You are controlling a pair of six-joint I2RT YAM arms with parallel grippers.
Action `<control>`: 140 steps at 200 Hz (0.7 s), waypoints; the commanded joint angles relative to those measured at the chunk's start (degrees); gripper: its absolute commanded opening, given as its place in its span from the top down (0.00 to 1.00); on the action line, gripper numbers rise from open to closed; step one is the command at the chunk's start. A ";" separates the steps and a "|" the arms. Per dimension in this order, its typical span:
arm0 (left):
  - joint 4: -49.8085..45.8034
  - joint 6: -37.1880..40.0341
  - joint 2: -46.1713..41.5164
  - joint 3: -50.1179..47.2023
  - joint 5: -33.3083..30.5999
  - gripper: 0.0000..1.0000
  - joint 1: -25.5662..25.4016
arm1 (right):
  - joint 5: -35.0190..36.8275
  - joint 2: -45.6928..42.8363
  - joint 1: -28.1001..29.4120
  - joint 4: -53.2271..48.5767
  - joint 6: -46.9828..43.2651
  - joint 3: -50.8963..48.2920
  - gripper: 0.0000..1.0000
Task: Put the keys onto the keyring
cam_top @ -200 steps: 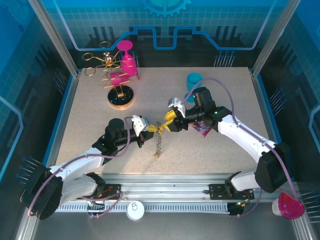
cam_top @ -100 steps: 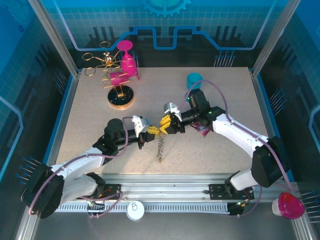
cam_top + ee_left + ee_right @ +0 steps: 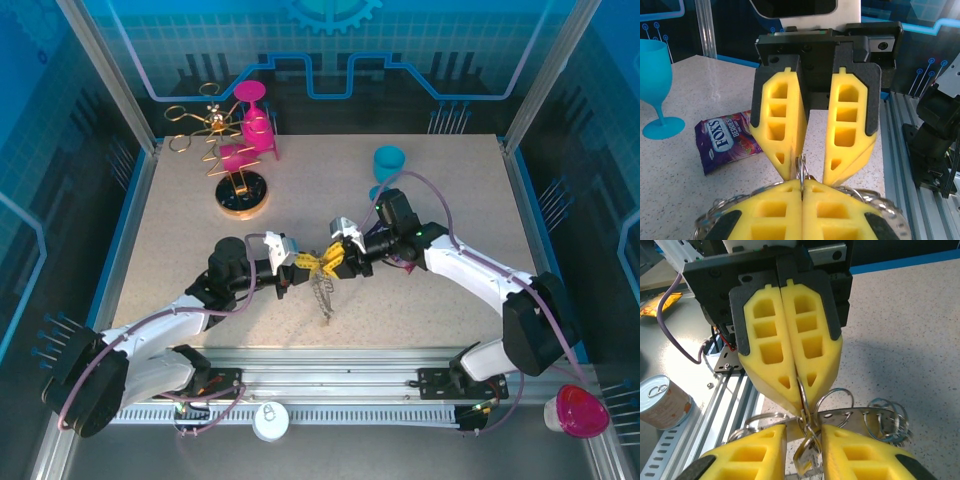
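Observation:
The keyring (image 3: pixel 320 292) hangs as a silvery chain-like bunch between both grippers over the table's front middle. My left gripper (image 3: pixel 299 264) is shut, pinching one small split ring (image 3: pixel 803 171) of it. In the right wrist view that left gripper (image 3: pixel 799 407) closes on the ring from above. A flat holed metal strip with more rings (image 3: pixel 860 415) lies behind it. My right gripper (image 3: pixel 333 262) faces the left one tip to tip and is closing, still partly open. A small silvery key (image 3: pixel 809 460) dangles in the gap between the right fingers (image 3: pixel 755 452).
A purple snack packet (image 3: pixel 727 140) lies under the right arm, and a blue goblet (image 3: pixel 388 160) stands behind it. A gold wire stand (image 3: pixel 240 190) with pink goblets (image 3: pixel 255 125) sits at the back left. A tin can (image 3: pixel 662 400) rests by the front rail.
My right gripper has moved left and toward the front until its tips meet the left gripper's. The hanging keyring has swung slightly right and lower.

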 commanded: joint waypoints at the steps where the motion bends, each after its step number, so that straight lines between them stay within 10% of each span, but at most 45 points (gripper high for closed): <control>1: 2.71 0.38 -0.92 -0.01 2.32 1.00 0.19 | -2.72 -1.51 0.64 3.92 1.51 -0.42 0.75; 42: 2.43 0.37 -0.85 0.27 2.50 1.00 0.21 | -3.73 -1.53 0.64 5.78 2.40 -0.78 0.76; 90: 2.03 -0.82 -0.41 1.06 0.39 1.00 0.12 | -2.96 -1.31 0.54 1.43 -0.06 0.63 1.00; 140: -24.48 8.88 0.22 10.22 -3.37 0.81 -0.08 | 8.45 1.74 3.80 -24.76 -17.00 11.98 1.00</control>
